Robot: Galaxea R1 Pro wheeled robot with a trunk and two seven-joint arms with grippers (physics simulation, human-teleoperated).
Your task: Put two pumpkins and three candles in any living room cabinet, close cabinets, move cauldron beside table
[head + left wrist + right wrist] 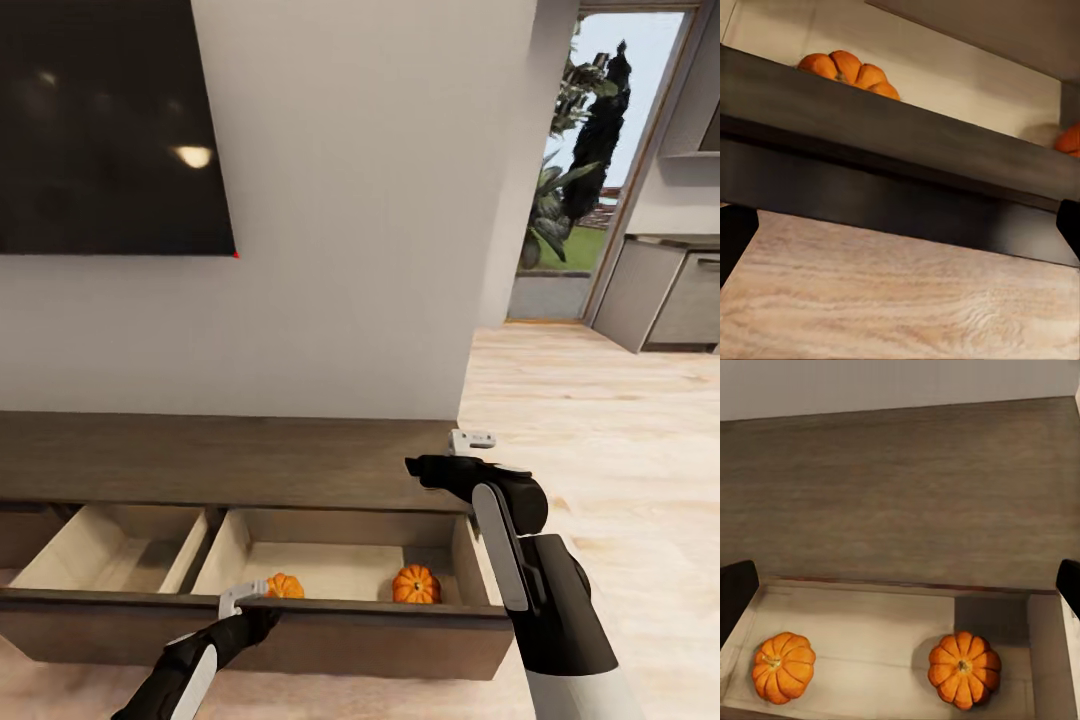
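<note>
Both pumpkins [783, 667] [964, 669] sit in the cabinet [250, 463] drawer [300, 620], which is open; my right gripper [900, 585] hangs spread and empty above, my left gripper [243, 598] at the front, grip unclear. Candles and cauldron remain.

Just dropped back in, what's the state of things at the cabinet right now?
The long cabinet's drawer is pulled open, and both pumpkins sit inside its right compartment: one near the front panel, the other toward the right end. The left gripper is at the drawer's front edge. The right gripper, fingers apart, hovers above the cabinet top, empty.
</note>
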